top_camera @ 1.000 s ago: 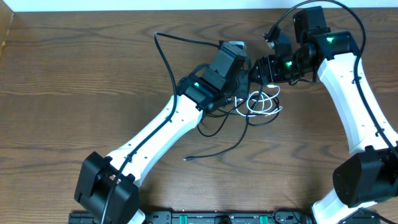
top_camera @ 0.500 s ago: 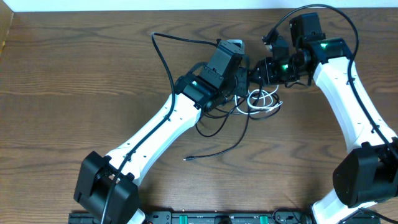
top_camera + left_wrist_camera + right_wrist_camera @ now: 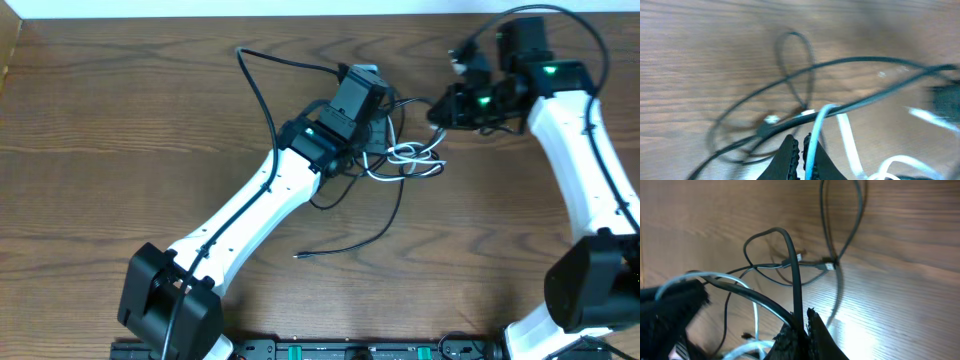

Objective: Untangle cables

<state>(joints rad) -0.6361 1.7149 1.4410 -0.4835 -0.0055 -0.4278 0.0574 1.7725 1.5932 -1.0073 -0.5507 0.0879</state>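
L gripper (image 3: 800,146) jaws, pinching the white cable (image 3: 826,108), are facing black cables (image 3: 765,129) looping & crossing right ahead, blocking a straight path; bare table (image 3: 690,40) is lying free ahead-left. R gripper (image 3: 801,322) jaws are meeting black loops ahead & to their left; table is lying free to their right.

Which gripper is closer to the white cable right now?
Left. The left gripper is shut on the white cable itself, the cord running between its fingers. The right gripper sits off to one side, shut on a black cable, not touching the white one.
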